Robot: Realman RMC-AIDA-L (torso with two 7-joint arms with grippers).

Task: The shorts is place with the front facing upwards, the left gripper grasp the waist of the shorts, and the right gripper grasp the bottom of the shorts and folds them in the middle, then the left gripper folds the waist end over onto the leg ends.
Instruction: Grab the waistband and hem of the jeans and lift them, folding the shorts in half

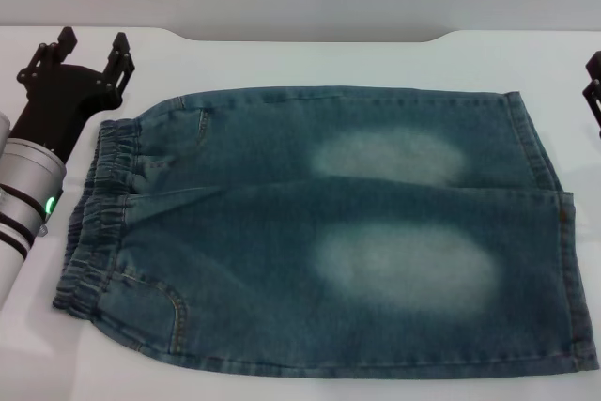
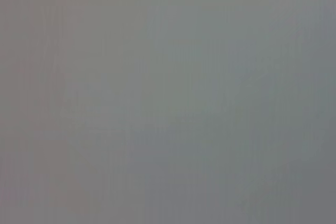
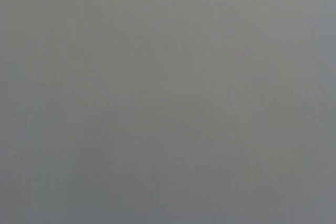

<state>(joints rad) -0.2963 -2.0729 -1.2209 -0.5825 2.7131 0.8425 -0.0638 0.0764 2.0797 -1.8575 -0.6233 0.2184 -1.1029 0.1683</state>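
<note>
- White table [image 1: 282,53] fills your head view; both wrist views show blank grey.
- Your left gripper [image 1: 92,53], upper left, gapes empty, just off the waist [image 1: 99,204].
- Right gripper [image 1: 593,91], right edge: aperture unreadable.
- Shorts [image 1: 329,232] lie flat, centre frame.
- Risk: pinching one denim layer only, so the fold drags.
- Left arm angles up from lower left.

The left gripper [image 1: 92,44], fingers spread, has bare white table [image 1: 310,58] ahead and on its outer side. On its inner side the shorts [image 1: 329,232] lie flat, their waistband [image 1: 99,204] just beside its arm. The right gripper [image 1: 593,91] has bare table ahead.
</note>
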